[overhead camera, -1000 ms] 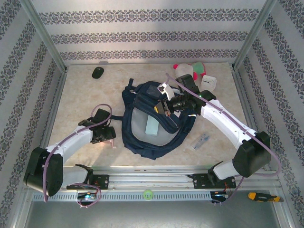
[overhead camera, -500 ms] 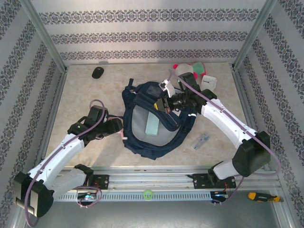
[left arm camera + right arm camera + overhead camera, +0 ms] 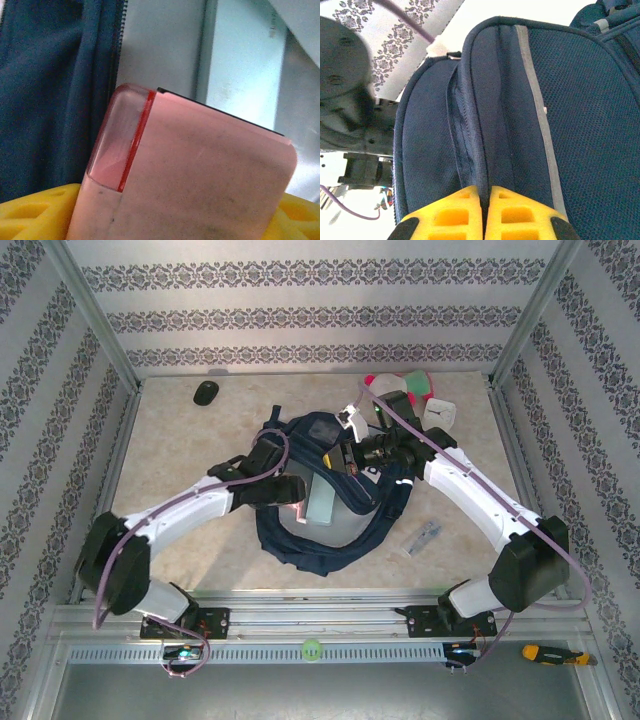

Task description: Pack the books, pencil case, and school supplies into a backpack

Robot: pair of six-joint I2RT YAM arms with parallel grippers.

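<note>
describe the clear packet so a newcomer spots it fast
Start at the big navy backpack mid-table. Just right of its near edge lies the slim clear packet. It is flat and see-through, unlike the white clock and plush toy further back.

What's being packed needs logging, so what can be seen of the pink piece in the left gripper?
The pink piece is flat, pale and smudged, with rounded corners, a clear edge and a thin red line. The left gripper pinches it between yellow fingers over the open backpack, near a teal square.
</note>
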